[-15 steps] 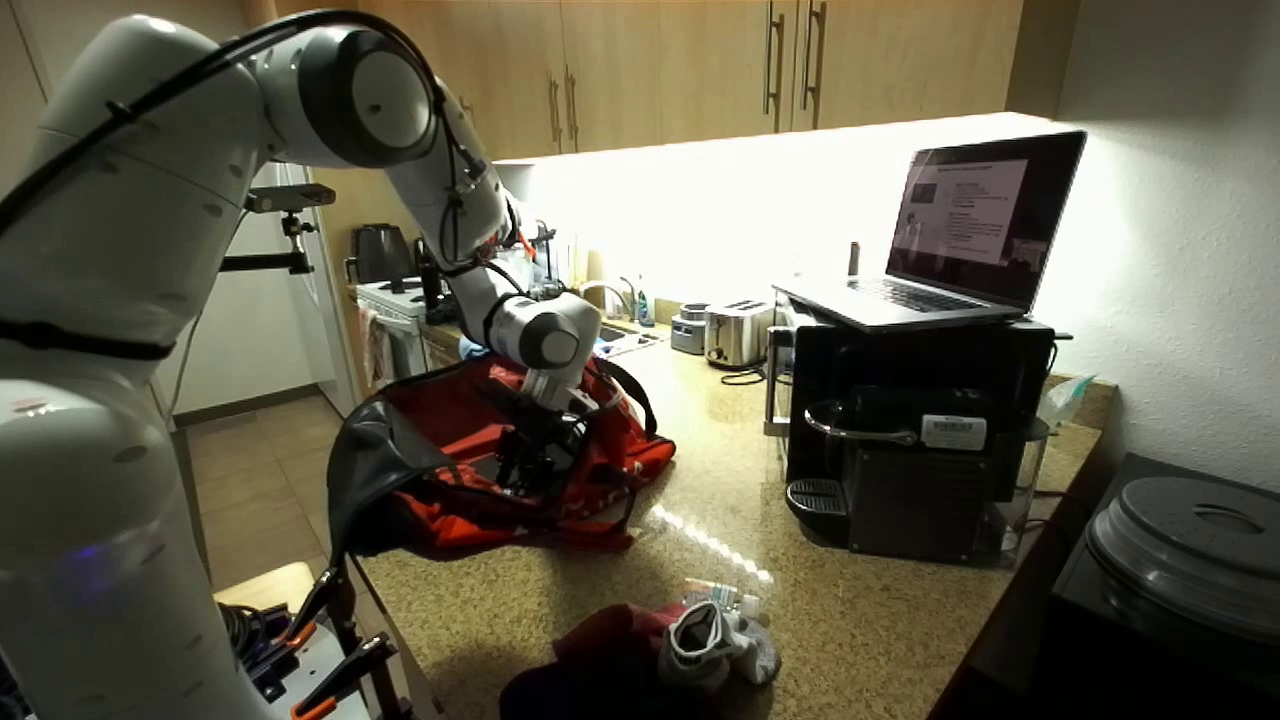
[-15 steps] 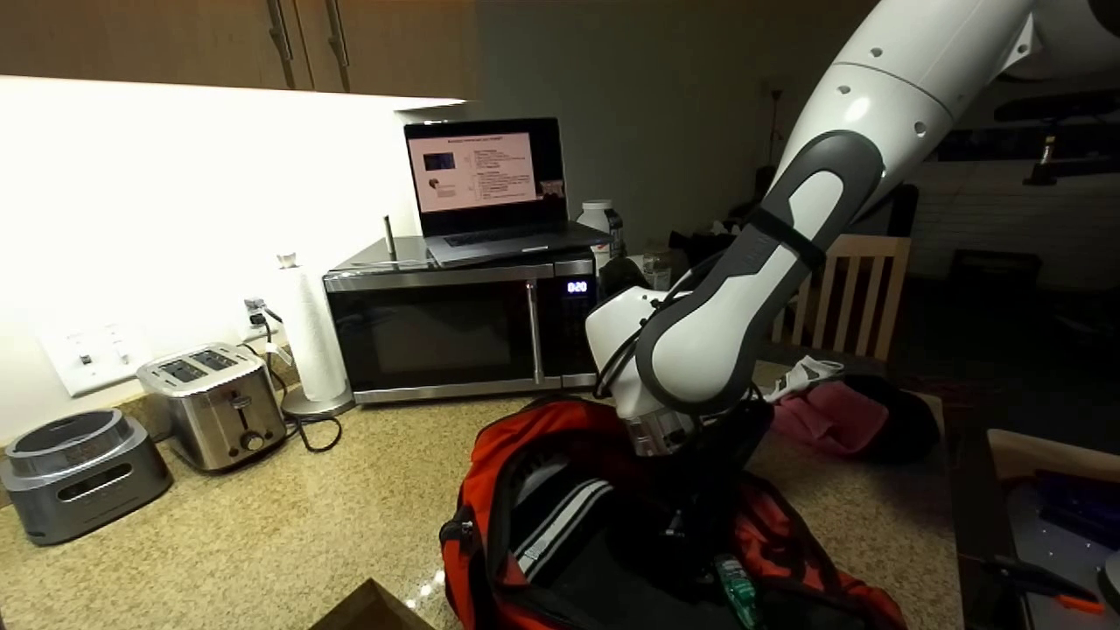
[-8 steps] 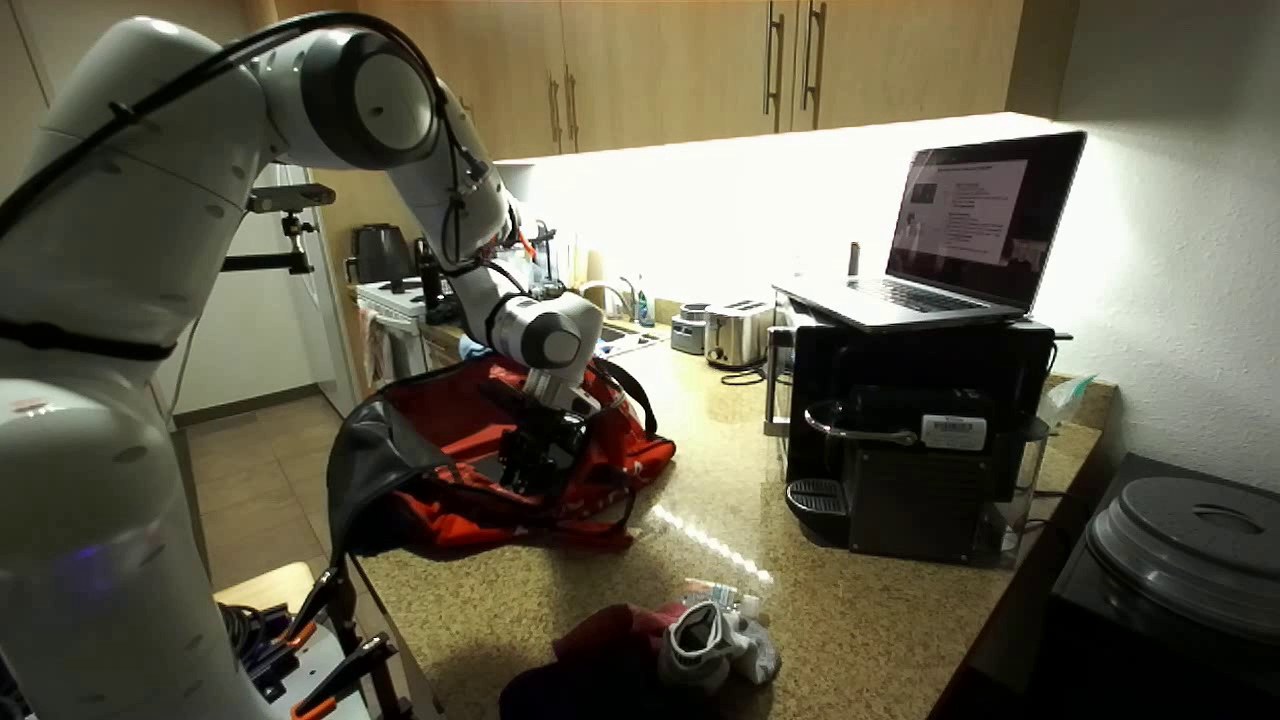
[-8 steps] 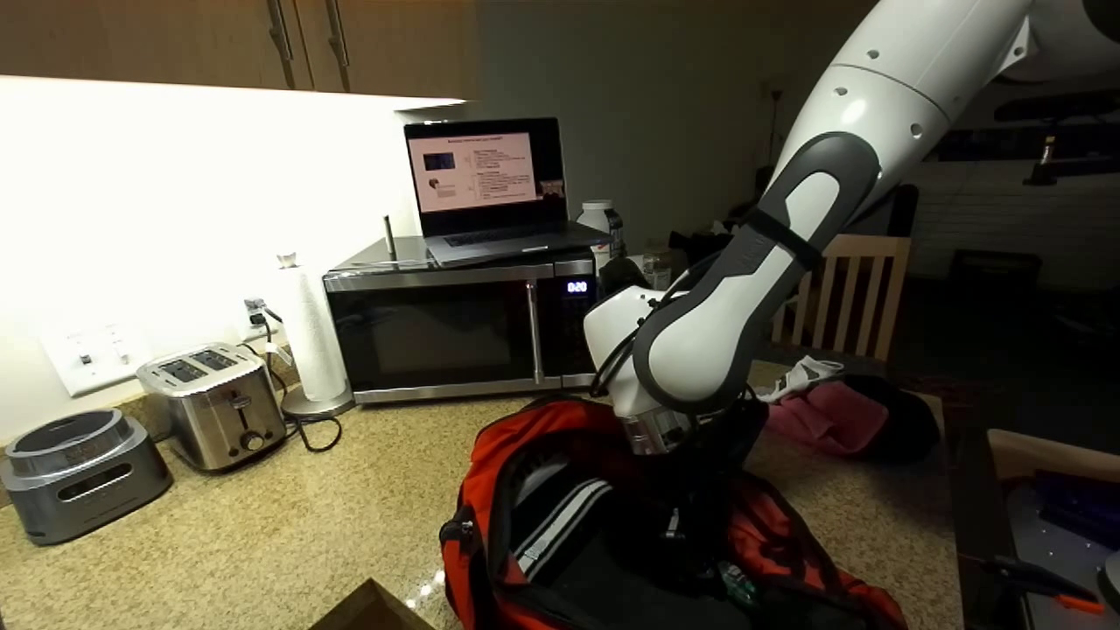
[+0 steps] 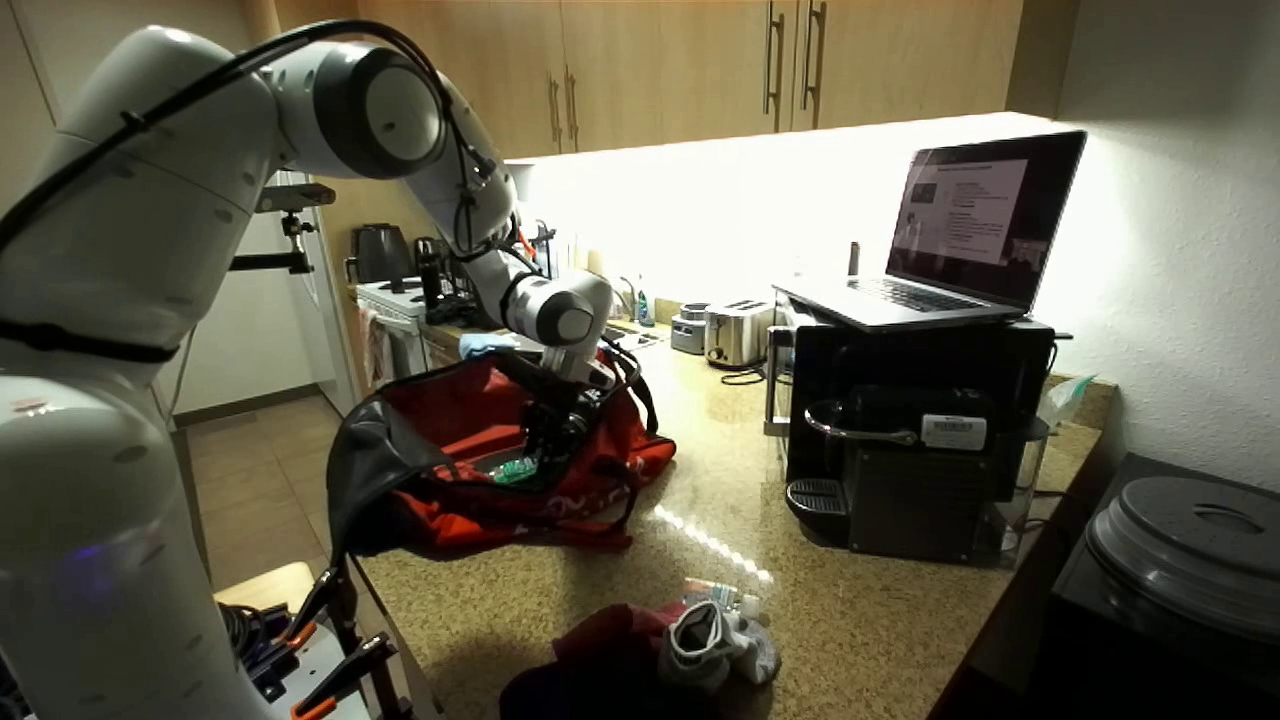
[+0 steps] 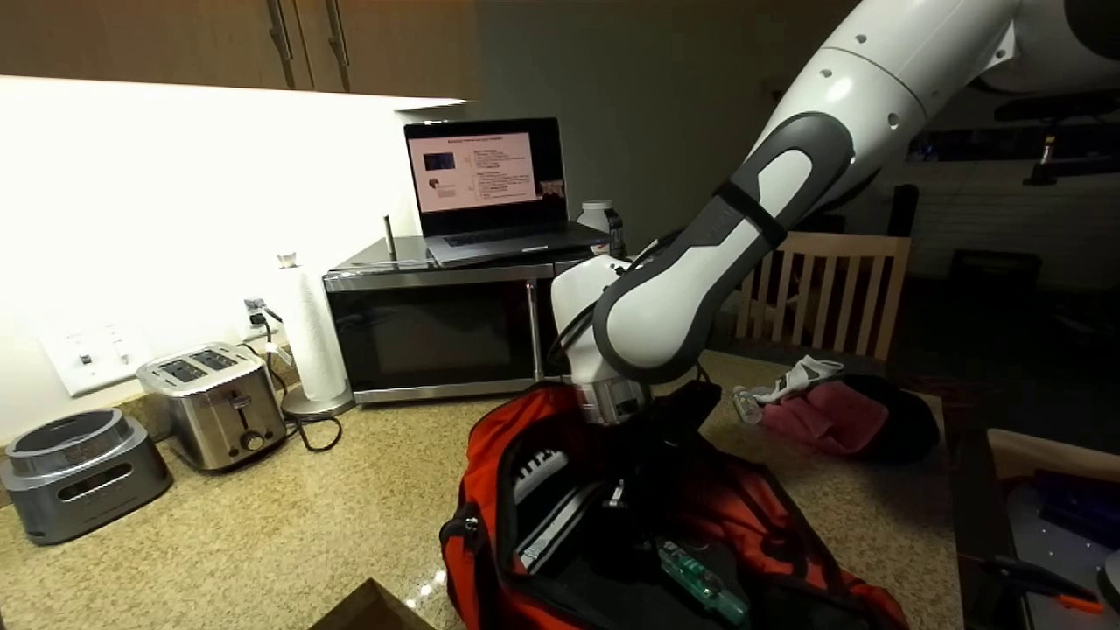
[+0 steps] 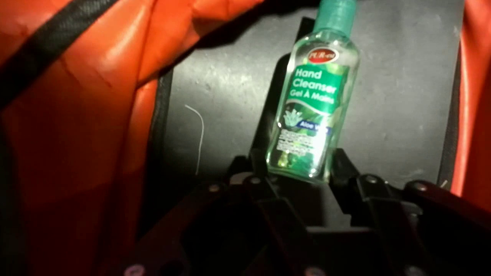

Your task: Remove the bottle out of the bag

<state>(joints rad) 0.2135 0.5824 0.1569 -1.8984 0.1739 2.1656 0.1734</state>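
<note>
The base of the transparent, green-labelled plastic hand-gel bottle point(image 7: 312, 103) is pinched between the two fingers of the black claw point(image 7: 299, 166). Long axis is pointed out ahead of the claw, teal cap point(image 7: 335, 17) outermost. Bottle is held inside the red, black-trimmed fabric bag point(image 5: 460, 420). Room is offered upward; the overhanging cap should be kept off the rim. Beyond: speckled tan stone counter point(image 5: 850, 640).
</note>
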